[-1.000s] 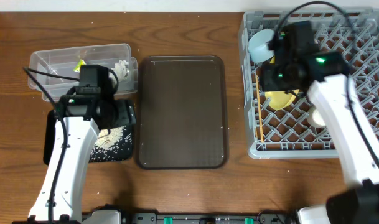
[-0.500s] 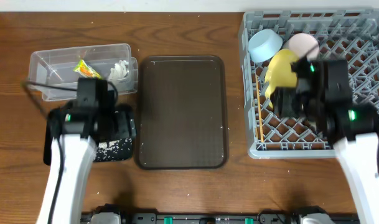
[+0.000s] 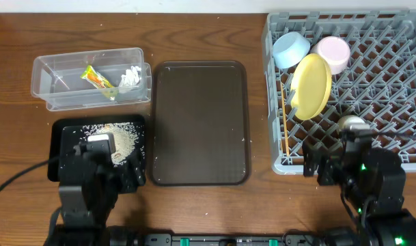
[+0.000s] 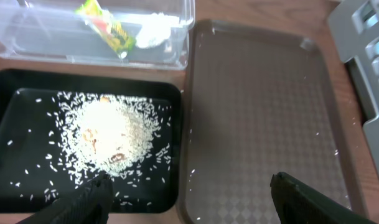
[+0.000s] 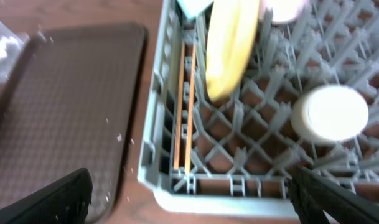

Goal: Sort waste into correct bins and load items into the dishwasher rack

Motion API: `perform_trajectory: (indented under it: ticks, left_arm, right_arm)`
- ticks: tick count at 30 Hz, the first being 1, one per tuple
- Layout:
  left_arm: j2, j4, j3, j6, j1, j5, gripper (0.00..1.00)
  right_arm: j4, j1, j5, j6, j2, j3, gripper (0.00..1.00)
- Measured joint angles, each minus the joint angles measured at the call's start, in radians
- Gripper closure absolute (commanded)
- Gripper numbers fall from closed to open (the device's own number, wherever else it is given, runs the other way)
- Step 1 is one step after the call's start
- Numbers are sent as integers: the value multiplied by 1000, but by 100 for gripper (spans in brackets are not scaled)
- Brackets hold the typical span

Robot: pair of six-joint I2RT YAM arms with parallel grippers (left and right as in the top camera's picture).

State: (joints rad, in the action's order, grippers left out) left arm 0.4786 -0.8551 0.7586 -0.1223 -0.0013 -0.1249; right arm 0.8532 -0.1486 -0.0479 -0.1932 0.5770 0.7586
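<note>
The grey dishwasher rack point(image 3: 270, 96) point(image 5: 239, 202) holds a blue bowl point(image 3: 291, 49), a white-pink bowl point(image 3: 333, 53), a yellow plate point(image 3: 311, 85) point(image 5: 229, 43) on edge, chopsticks point(image 3: 285, 116) point(image 5: 186, 106) and a pale cup point(image 3: 351, 124) point(image 5: 329, 112). The clear box point(image 3: 57, 75) point(image 4: 52, 37) contains the wrapper point(image 3: 98, 78) point(image 4: 108, 25) and paper bits point(image 3: 130, 76) point(image 4: 153, 31). Rice point(image 3: 115, 137) point(image 4: 111, 134) lies in the black tray point(image 3: 64, 133) point(image 4: 15, 143). My left gripper point(image 3: 108, 167) point(image 4: 189, 186) hangs open and empty over that tray's near right corner. My right gripper point(image 3: 341, 164) point(image 5: 189, 180) is open and empty above the rack's front rim.
A dark brown serving tray point(image 3: 199, 123) point(image 4: 264, 106) point(image 5: 58, 93) lies between the bins and the rack, with a few stray rice grains on it. Bare wooden tabletop runs along the front edge under both arms.
Both arms have drawn back toward the front edge. The right gripper opened and left the yellow plate standing in the rack. The left gripper stayed open.
</note>
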Motion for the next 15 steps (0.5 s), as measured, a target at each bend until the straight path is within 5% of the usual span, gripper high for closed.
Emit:
perform_trajectory:
  ticks: [15]
  left_arm:
    - [-30, -2, 0, 0, 0, 0, 16]
  right_arm:
    - [194, 0, 5, 0, -10, -8, 1]
